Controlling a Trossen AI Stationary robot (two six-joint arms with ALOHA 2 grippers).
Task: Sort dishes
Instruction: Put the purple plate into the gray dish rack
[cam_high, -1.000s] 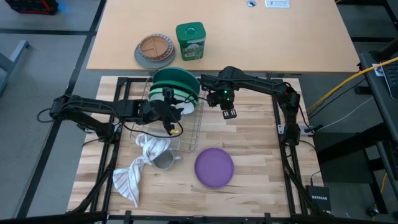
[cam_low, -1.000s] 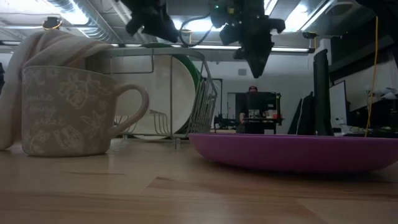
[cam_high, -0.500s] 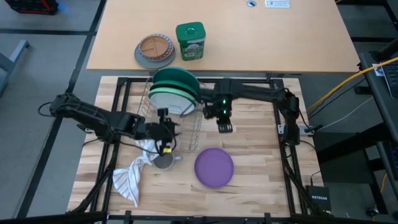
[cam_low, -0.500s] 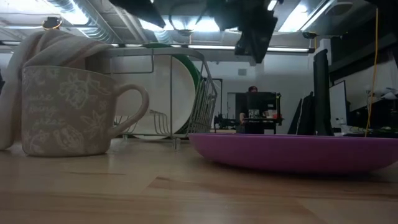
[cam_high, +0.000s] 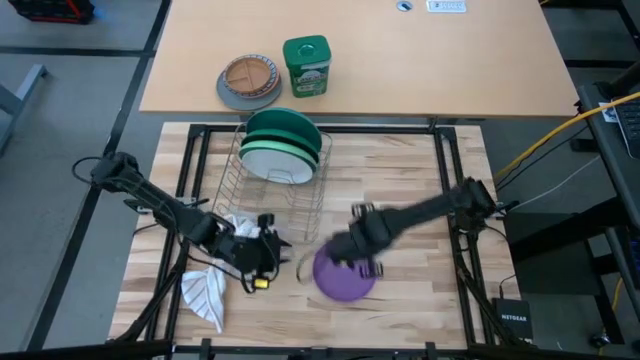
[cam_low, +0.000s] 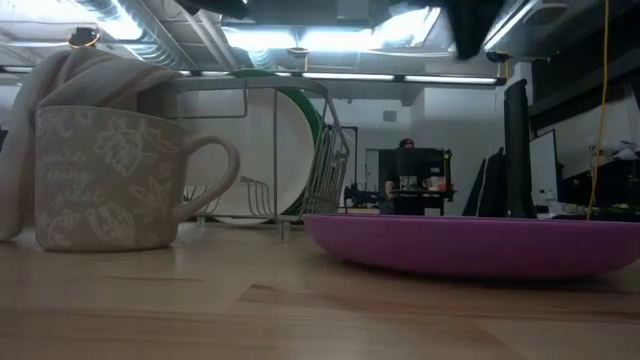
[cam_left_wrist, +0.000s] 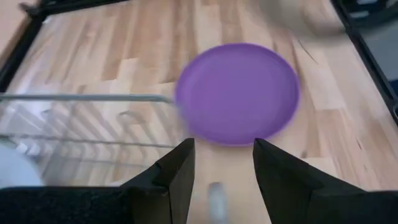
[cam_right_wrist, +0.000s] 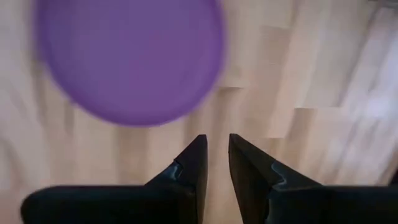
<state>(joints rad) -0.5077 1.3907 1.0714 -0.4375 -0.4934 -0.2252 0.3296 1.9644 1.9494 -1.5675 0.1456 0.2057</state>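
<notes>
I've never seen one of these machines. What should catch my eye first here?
Probably the purple plate lying flat on the wooden table, near its front edge, with both dark arms reaching toward it: the right tool hangs over its rim, the left tool to its left above a mug. Behind them, a wire rack holds green and white plates on edge.

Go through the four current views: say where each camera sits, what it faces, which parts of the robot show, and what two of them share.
High view: above the table, looking straight down; both arms show, left gripper near the cloth, right gripper over the purple plate.
Low view: at table-top height, looking level past a mug and the wire rack; only dark arm parts at the top.
Left wrist view: on the left arm, facing the purple plate; open fingers.
Right wrist view: facing down; fingers narrowly parted.
All four share the purple plate.
</notes>
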